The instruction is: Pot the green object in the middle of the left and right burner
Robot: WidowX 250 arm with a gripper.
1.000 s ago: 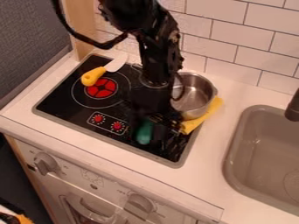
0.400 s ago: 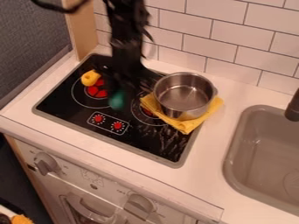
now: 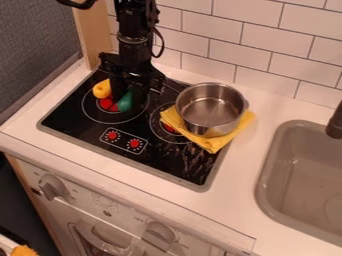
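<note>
So the smooth dark-green object point(image 3: 125, 102) is poking out, pinched between the fingers point(image 3: 139, 95), now way further left, by the left burner point(image 3: 107, 104).

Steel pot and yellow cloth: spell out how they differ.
The steel pot is rigid and shiny; the yellow cloth is soft and matte. The steel pot is round with upright walls; the yellow cloth is flat and cornered. Both overlap the stove's right side.

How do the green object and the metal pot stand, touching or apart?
Apart. The camera view shows black stovetop between the green object and the metal pot.
</note>
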